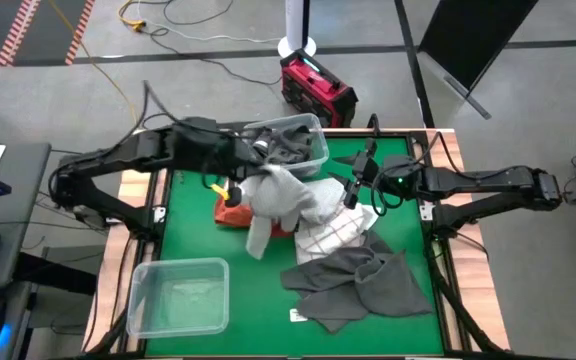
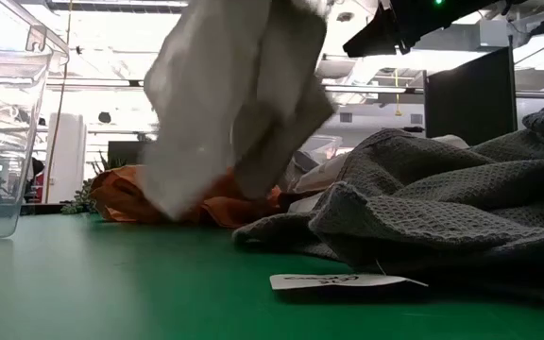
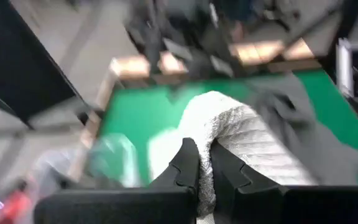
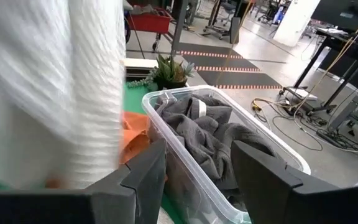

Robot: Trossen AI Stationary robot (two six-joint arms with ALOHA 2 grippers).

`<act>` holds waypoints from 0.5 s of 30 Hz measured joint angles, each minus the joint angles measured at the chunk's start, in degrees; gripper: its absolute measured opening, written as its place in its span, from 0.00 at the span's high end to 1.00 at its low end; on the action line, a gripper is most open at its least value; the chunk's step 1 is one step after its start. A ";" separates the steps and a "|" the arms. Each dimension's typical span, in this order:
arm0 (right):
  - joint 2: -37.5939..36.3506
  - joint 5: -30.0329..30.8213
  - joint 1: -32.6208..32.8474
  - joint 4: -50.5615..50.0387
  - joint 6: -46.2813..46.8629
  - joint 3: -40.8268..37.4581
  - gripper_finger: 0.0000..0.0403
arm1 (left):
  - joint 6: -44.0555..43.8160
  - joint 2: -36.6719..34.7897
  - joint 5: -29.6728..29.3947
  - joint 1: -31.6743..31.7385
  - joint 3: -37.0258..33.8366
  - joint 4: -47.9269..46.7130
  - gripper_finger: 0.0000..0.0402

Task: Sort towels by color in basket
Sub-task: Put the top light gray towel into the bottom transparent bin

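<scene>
White cloth hangs from the left gripper, whose jaws are pinched closed on a fold of the white towel above the middle of the green surface. The towel is lifted clear of the pile, its long axis running roughly up and down, and its loose end trails down toward the orange towel, which lies bunched under it. In the low view the white towel drapes in front of the orange towel.

Behind the left gripper stands a clear bin at the far edge, holding dark grey towels. A second clear bin sits near the front left corner.

The right gripper hovers near the first bin, jaws spread apart and holding nothing. Just beside it lies a white towel with red grid lines, and in front of that a heap of grey towels spreads toward the front right.
</scene>
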 joint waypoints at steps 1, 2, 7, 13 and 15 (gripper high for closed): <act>-0.02 -0.02 0.00 0.00 0.00 0.00 0.47 | -0.91 0.65 1.09 -0.20 0.00 -1.80 0.98; -0.02 -0.02 0.00 0.00 0.00 0.00 0.47 | -1.18 1.40 1.59 -0.45 0.00 -3.86 0.98; -0.04 -0.04 0.00 0.49 0.01 0.00 0.47 | -0.81 5.86 0.99 -1.98 -0.02 -11.53 0.98; -0.07 -0.07 0.00 0.48 0.02 0.00 0.47 | -1.53 8.04 0.71 -2.18 3.62 -14.07 0.94; -0.07 -0.07 0.00 0.48 0.02 0.00 0.47 | -2.63 7.90 0.71 -2.52 5.14 -13.72 0.92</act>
